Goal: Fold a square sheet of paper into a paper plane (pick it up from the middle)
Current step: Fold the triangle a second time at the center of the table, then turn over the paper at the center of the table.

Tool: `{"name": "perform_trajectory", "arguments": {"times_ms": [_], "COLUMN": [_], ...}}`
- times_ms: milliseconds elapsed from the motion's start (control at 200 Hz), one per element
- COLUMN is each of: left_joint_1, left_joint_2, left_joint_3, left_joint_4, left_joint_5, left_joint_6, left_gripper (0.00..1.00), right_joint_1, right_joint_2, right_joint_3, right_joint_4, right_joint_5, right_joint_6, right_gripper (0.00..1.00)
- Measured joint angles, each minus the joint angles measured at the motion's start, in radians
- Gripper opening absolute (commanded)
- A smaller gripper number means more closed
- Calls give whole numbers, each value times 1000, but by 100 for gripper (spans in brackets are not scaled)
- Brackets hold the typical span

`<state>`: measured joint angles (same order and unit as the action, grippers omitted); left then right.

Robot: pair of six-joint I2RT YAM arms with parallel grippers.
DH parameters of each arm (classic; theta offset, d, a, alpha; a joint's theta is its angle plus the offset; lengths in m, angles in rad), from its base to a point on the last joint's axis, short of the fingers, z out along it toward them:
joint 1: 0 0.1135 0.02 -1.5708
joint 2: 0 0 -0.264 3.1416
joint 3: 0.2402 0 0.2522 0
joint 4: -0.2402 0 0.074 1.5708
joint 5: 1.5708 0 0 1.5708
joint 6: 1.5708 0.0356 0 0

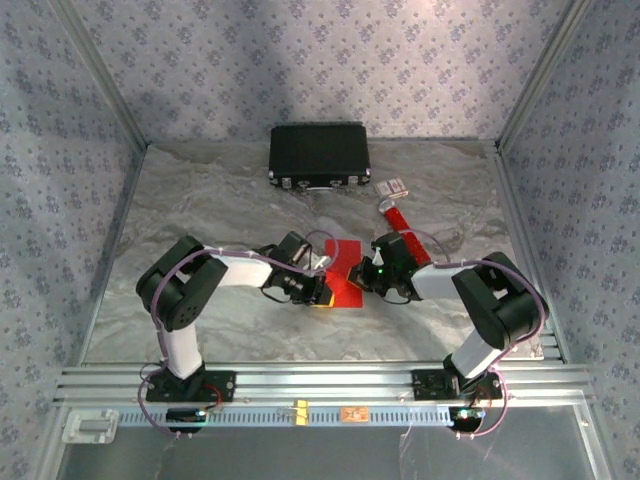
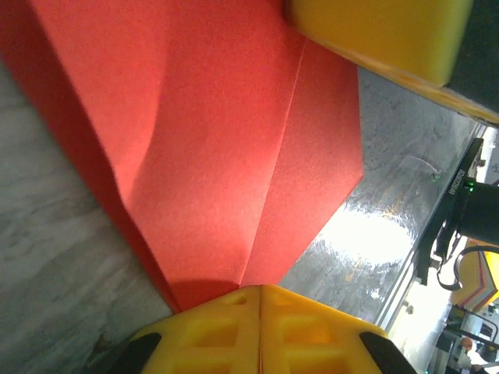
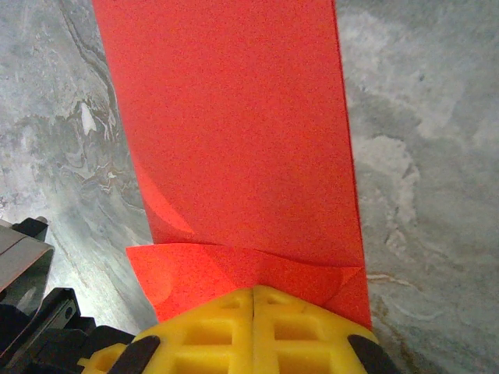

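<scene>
The creased square sheet of bright red paper (image 1: 346,268) lies mid-way across the grey marbled counter (image 1: 200,210), between the two arms. The left jaws are pressed together on its narrowing end. The right jaws pinch its opposite, folded-over edge. At the far edge, a black rectangular hard case (image 1: 318,152) lies closed, its contents hidden.

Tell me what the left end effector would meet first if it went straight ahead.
The red paper, already at its closed fingertips; past that, probably the right end effector, though depth is unclear.
</scene>
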<state>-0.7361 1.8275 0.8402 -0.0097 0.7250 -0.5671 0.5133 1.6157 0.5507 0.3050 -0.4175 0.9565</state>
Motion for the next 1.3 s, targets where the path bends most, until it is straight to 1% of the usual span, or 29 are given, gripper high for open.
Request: {"name": "perform_trajectory", "arguments": {"times_ms": [280, 470, 610, 710, 790, 1029, 1134, 1299], "left_joint_1": [32, 41, 41, 48, 56, 61, 61, 61], "left_joint_2": [-28, -98, -173, -200, -196, -123, -83, -3], "left_joint_3": [-62, -130, -138, -118, -83, 68, 112, 164], "left_joint_4": [37, 35, 41, 40, 40, 12, -24, -91], "left_joint_5": [51, 51, 44, 37, 23, 3, -8, -23], "left_joint_6": [-6, -55, -83, -96, -98, -75, -48, 3], "left_gripper": [8, 8, 7, 8, 8, 9, 9, 9], "right_joint_1": [0, 0, 0, 0, 0, 0, 0, 14], "right_joint_2": [9, 11, 11, 7, -20, -176, -216, -255], "right_joint_3": [0, 6, 21, 36, 42, 43, 37, -5], "right_joint_4": [15, 13, -11, -48, -88, -205, -255, -283], "right_joint_5": [-7, -11, -11, -14, -9, 55, 82, 100], "right_joint_6": [0, -7, -34, -61, -82, -101, -99, -77], "right_gripper": [1, 1, 5, 11, 15, 19, 20, 24]}}
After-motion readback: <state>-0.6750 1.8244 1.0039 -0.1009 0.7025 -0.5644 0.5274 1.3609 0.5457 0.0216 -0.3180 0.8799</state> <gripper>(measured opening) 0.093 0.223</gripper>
